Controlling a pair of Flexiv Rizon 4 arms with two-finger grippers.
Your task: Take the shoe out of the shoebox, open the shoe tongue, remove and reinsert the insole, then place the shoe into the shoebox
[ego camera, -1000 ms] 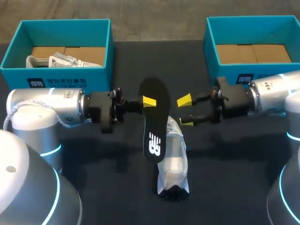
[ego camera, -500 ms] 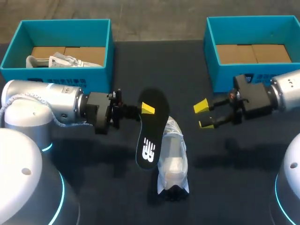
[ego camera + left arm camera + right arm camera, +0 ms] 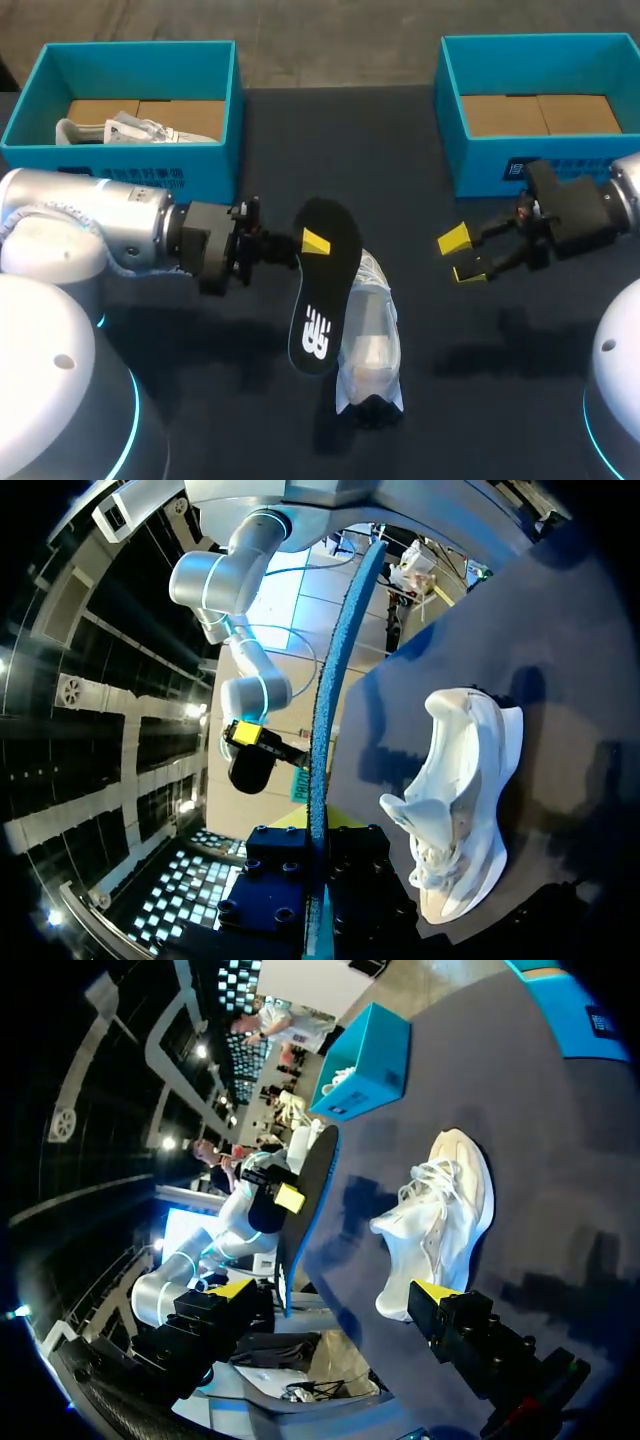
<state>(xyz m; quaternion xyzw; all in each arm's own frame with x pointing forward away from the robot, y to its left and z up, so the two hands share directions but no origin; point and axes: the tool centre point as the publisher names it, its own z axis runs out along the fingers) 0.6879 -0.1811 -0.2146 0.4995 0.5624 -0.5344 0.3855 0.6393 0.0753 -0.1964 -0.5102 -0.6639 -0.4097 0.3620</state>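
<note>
My left gripper is shut on the toe end of a black insole, which hangs tilted above the table. Its lower end overlaps the white shoe lying on the dark table. In the left wrist view the insole runs edge-on out from between my fingers, with the shoe beside it. My right gripper stands open and empty, well to the right of the insole. Its wrist view shows the shoe and insole ahead of its spread fingers.
A teal shoebox at the back left holds another white shoe. A second teal shoebox at the back right shows only its cardboard floor. Bare dark table lies between shoe and right gripper.
My right gripper has drawn back to the right, away from the insole, staying open. My left gripper has carried the insole a little nearer the table's front.
</note>
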